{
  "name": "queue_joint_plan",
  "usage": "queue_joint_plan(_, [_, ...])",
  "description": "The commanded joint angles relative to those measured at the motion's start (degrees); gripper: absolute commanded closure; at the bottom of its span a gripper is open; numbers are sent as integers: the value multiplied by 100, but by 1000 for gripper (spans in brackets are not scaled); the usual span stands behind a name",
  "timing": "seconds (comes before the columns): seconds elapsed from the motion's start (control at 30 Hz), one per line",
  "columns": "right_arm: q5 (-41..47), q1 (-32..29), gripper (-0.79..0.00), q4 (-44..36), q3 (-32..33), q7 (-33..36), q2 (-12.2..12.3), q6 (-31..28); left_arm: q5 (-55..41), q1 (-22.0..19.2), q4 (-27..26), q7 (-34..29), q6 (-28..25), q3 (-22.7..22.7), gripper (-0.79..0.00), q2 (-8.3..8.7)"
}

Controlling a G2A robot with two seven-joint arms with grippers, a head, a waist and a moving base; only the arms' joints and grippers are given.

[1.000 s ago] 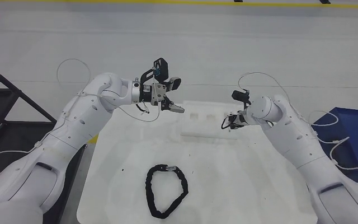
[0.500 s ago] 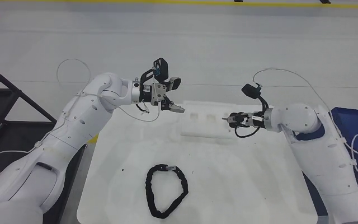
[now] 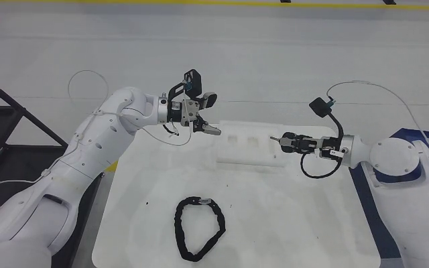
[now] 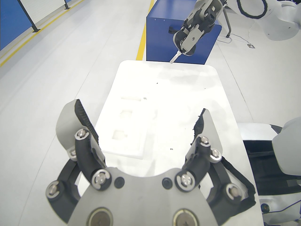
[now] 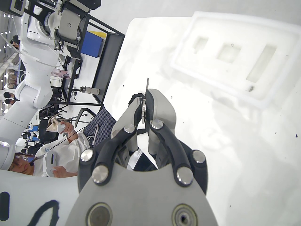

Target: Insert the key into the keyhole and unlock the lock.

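**Clerk:** First entry, left of the tray (image 3: 248, 157)?

**Checker:** Left gripper (image 4: 140, 109). It hangs in the air just off the tray's far left corner and faces along the tray. The jaws are spread wide, with nothing between them.

**Clerk:** Next?

**Checker:** Lock (image 3: 179, 224). It is a black chain closed into a loop and lies flat on the table (image 3: 288, 221), well apart from the tray on its near side and a little left of the tray's middle. The lock body sits at the end of the loop nearest the tray. I cannot make out the keyhole. Nothing touches the lock.

**Clerk:** The tray itself?

**Checker:** A white foam block, flat on the far half of the table. It has three rectangular recesses in a row. I can see nothing sizeable in them.

**Clerk:** Then?

**Checker:** Key (image 4: 175, 57). It is silver, with its head pinched and its blade sticking out bare. The tip is over the tray's right end, raised and not touching the foam.

**Clerk:** Last entry?

**Checker:** Right gripper (image 3: 289, 143). It is in the air at the tray's right edge and points left across the tray. The jaws are narrow, clamped on the key's head. It is well apart from the lock.
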Motion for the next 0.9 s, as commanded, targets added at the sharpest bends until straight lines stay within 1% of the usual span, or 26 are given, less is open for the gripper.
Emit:
queue_joint_plan(0.0, [-1, 0, 0, 0, 0, 0, 0, 1, 0, 0, 0, 1, 0, 0, -785, 0])
queue_joint_plan(0.2, [-1, 0, 0, 0, 0, 0, 0, 1, 0, 0, 0, 1, 0, 0, -785, 0])
queue_joint_plan(0.3, [-1, 0, 0, 0, 0, 0, 0, 1, 333, 111, -104, -122, 386, -55, -785, 26])
queue_joint_plan(0.37, [-1, 0, 0, 0, 0, 0, 0, 1, 477, 234, -186, -317, 468, -36, -785, 47])
queue_joint_plan(0.5, [-1, 0, 0, 0, 0, 0, 0, 1, 729, 462, -280, -589, 288, -25, -785, 103])
queue_joint_plan(0.63, [-1, 0, 0, 0, 0, 0, 0, 1, 832, 746, -202, -727, 0, 2, -785, 162])
queue_joint_plan(0.8, [-1, 0, 0, 0, 0, 0, 0, 1, 764, 1036, -278, -918, 0, 166, -785, 239])
queue_joint_plan(0.87, [-1, 0, 0, 0, 0, 0, 0, 1, 717, 1123, -397, -976, 0, 288, -785, 278])
